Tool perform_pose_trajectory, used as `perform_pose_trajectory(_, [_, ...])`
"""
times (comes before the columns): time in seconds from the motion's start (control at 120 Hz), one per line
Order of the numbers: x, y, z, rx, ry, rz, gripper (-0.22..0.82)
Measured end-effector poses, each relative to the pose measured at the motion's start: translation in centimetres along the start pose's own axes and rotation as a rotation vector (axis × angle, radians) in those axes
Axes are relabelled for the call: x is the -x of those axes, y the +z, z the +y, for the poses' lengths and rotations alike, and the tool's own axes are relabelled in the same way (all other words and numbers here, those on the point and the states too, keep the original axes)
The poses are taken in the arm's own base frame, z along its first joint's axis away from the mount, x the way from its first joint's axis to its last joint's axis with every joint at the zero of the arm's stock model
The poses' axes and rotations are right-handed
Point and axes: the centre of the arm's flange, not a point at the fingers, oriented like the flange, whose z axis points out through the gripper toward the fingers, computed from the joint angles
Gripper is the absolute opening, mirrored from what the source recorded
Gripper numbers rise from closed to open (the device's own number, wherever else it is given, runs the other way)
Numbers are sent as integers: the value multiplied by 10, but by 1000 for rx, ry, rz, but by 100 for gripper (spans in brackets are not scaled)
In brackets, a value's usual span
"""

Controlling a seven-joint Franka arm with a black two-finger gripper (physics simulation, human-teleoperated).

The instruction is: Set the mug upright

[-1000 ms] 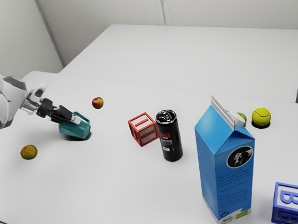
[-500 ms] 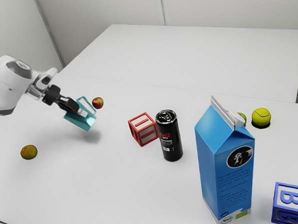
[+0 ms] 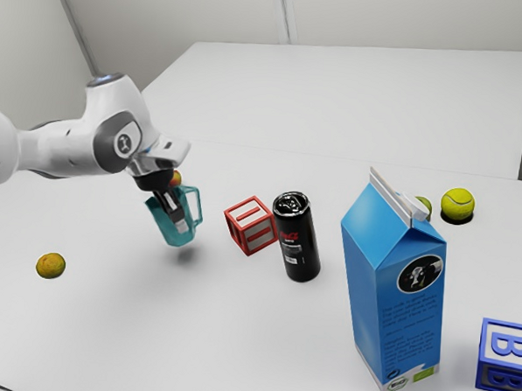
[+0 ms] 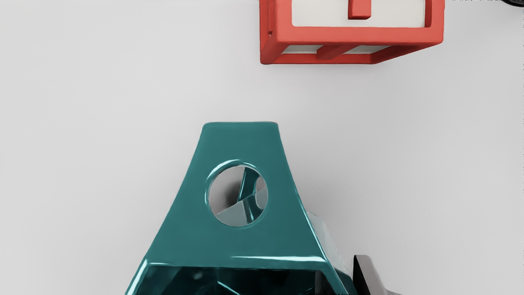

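- Teal glossy mug [image 3: 158, 220] is held tilted above white table [image 3: 227, 334], near red-and-white cubic block [image 3: 251, 225].
- Mug's wall is clamped by black 2-finger gripper [image 3: 180, 225].

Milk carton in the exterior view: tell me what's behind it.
A round green thing peeks out behind the top of the milk carton, partly covered by it. Whatever else may lie behind the carton's body is hidden, so I can't tell.
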Motion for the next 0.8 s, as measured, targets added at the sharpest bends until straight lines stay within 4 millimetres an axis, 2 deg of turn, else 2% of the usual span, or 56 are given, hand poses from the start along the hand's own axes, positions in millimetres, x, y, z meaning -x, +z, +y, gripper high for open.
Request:
perform_pose_trajectory(0.158, [-23,13,45,-57,15,-23,-17])
perform_pose_trajectory(0.25, [-22,22,63,-67,-6,-24,-17])
perform_pose_trajectory(0.308, [-10,24,54,-74,-64,-18,-17])
perform_pose_trajectory(0.433, [41,19,-9,-94,-286,0,-17])
perform_pose_trajectory(0.508, [60,17,-28,-103,-371,9,-17])
perform_pose_trajectory(0.592, [57,19,-24,-107,-394,15,-17])
perform_pose_trajectory(0.8, [26,26,10,-113,-368,17,-17])
